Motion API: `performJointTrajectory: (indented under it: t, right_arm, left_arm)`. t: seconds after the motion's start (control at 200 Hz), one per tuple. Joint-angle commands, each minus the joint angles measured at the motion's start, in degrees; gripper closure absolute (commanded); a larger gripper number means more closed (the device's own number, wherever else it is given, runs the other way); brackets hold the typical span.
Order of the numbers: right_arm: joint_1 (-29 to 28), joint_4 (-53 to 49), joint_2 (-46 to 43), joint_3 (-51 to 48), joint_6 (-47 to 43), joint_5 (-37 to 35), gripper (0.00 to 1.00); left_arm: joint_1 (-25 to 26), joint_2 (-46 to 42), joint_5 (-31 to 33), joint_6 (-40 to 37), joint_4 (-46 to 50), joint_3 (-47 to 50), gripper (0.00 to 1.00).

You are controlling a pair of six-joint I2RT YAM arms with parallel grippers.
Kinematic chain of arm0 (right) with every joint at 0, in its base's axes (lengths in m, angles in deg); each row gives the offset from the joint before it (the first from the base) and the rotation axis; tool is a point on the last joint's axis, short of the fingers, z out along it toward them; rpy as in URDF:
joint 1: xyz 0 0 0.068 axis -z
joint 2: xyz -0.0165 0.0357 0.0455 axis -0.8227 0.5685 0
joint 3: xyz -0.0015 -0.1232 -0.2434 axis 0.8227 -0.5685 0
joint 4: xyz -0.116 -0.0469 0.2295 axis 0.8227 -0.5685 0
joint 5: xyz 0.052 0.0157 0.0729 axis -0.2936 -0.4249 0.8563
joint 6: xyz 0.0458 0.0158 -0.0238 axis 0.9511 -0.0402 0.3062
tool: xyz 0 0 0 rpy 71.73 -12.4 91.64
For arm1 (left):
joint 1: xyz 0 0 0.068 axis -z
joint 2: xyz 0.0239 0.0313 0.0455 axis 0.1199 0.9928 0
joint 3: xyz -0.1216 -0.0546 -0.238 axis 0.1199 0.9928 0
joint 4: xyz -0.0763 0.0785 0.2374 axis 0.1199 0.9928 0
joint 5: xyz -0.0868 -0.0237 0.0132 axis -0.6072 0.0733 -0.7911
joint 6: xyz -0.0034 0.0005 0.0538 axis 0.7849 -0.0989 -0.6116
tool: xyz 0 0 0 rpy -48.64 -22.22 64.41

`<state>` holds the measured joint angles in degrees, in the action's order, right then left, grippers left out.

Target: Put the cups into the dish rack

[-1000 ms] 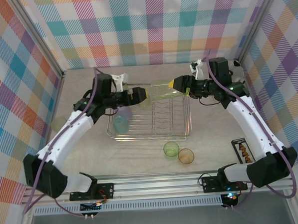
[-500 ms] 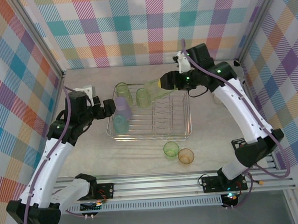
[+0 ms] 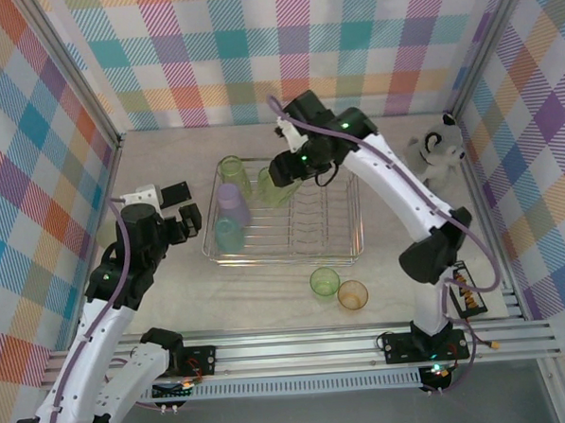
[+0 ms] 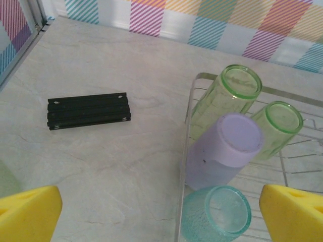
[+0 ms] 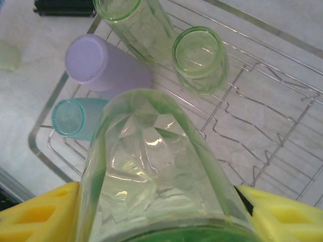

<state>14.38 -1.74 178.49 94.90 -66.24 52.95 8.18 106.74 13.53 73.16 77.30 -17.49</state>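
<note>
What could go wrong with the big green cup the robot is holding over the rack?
The tall green cup in the right tool hangs close to the other green cups in the rack, so lowering it might knock them. It could also slip and tip on the thin-wired dish rack.

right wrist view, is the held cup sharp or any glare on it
Right wrist view: the tall green cup carries white glare on its facets and goes soft at the bottom edge; dish rack wires behind are sharp. Left wrist view: the lavender cup is crisp, evenly lit.
</note>
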Motion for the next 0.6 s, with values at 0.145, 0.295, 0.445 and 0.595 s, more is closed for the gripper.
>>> performJointTrajectory:
  t: [0.145, 0.295, 0.445, 0.595]
  right_arm:
    - [-4.4, -3.6, 7.5, 6.3, -5.1, -7.9, 0.68]
    - [-5.1, -3.2, 10.0, 7.0, -5.6, -8.7, 0.69]
    - [-5.7, -3.5, 12.1, 7.6, -6.2, -10.7, 0.69]
    - [-6.5, -3.5, 14.1, 7.6, -6.9, -13.5, 0.69]
  left_arm:
    - [-0.7, -1.6, 3.4, -1.5, -1.5, 2.0, 0.00]
    - [-0.7, -3.7, 3.3, -1.6, -3.3, 3.4, 0.00]
    - [-0.7, -4.2, 3.3, -1.6, -3.5, 4.1, 0.00]
    - [-0.7, -6.0, 4.6, -0.9, -4.8, 5.1, 0.00]
